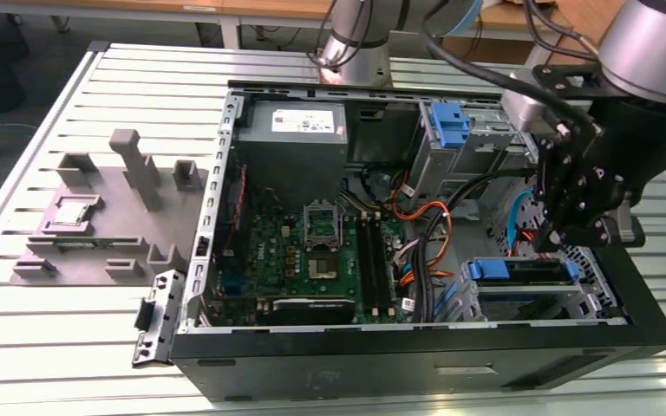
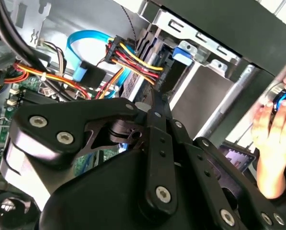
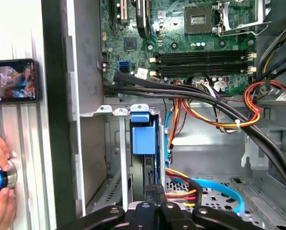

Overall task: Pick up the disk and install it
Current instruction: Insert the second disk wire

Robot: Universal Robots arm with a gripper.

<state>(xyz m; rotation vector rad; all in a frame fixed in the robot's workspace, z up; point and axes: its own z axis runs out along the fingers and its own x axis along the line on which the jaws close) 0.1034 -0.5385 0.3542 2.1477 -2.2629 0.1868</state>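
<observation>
Looking at the disk in its slot, we think it is hard, a bit heavy, best held by its blue edges, and the gripper jaws are shut

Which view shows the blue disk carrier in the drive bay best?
The first wrist view: the disk carrier is central and unobstructed in its bay. The exterior view shows it in front of the gripper; the second wrist view shows just its blue tab.
</observation>
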